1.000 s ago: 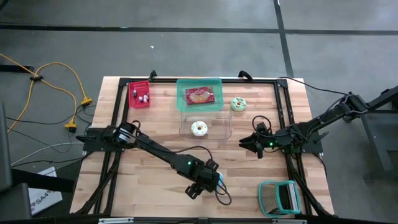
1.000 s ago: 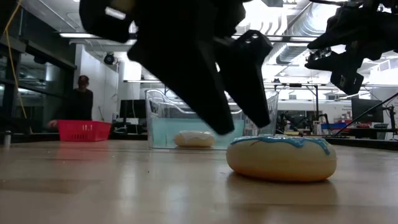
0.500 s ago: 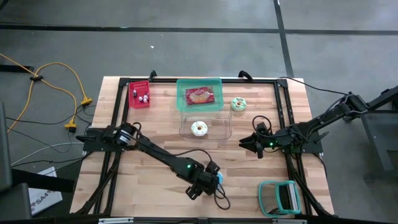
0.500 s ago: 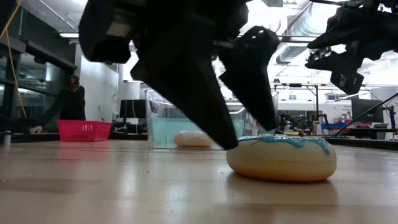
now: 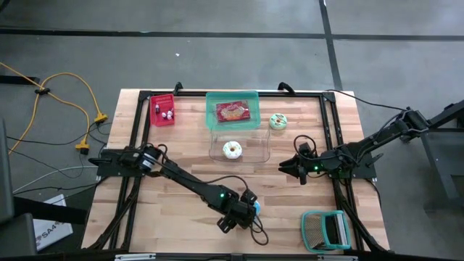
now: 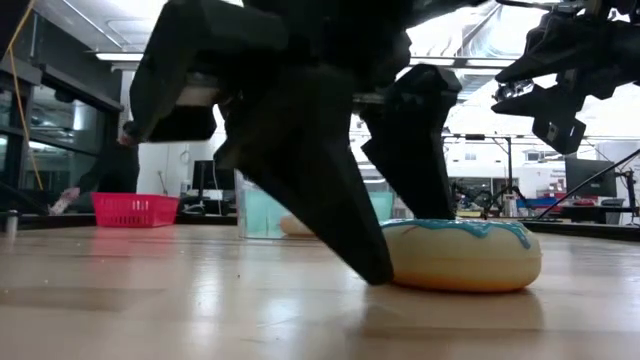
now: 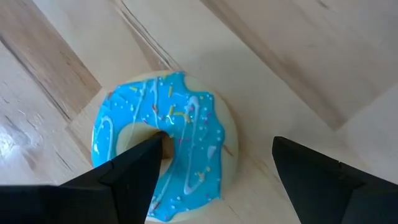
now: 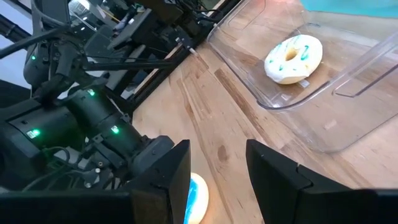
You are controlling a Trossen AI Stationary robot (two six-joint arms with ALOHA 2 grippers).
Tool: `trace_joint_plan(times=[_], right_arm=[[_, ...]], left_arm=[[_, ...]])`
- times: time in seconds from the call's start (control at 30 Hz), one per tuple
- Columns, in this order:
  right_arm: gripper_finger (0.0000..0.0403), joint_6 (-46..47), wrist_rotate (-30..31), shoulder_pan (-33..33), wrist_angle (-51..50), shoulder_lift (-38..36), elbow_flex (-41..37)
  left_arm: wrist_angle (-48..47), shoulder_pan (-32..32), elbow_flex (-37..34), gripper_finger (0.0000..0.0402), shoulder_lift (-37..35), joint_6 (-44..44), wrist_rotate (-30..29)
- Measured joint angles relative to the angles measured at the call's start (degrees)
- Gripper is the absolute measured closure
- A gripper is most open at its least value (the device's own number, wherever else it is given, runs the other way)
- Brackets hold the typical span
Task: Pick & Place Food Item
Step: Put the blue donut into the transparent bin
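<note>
From above, the left pincer [image 5: 247,209] is reaching down over the blue-iced donut [image 5: 256,206] near the front of the wooden surface [image 5: 181,217], while the right pincer [image 5: 288,169] is hovering well apart.

At surface level, dark fingers [image 6: 330,210] are straddling the donut [image 6: 465,254], one of them hiding its edge.

Through the left wrist, the fingers [image 7: 124,177] are standing wide, one over the donut's hole, gripping nothing.

Through the right wrist, its fingers [image 8: 161,180] are standing partly apart and empty, and a white donut [image 8: 293,58] is lying inside the clear bin [image 8: 348,99].
</note>
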Motion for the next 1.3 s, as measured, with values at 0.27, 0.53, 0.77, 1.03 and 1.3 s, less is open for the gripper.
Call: trace_joint_plan(times=[0.27,0.53,0.77,1.03,1.3], right_arm=[[0.0258,0.0,0.0,0.0,0.0,0.0,0.0],[0.0258,0.0,0.0,0.0,0.0,0.0,0.0],[0.0258,0.0,0.0,0.0,0.1,0.0,0.0],[0.0258,0.0,0.0,0.0,0.1,0.0,0.0],[0.0258,0.0,0.0,0.0,0.1,0.0,0.0]], left_arm=[[-0.7,0.7,0.0,0.0119,0.1,-3.5,0.9],[-0.9,0.8,0.0,0.0151,0.2,-4.0,1.3],[-0.9,0.8,0.0,0.0172,0.2,-4.1,1.3],[-0.9,0.8,0.0,0.0223,0.2,-4.3,1.3],[-0.9,0.8,0.0,0.0253,0.2,-4.3,1.3]])
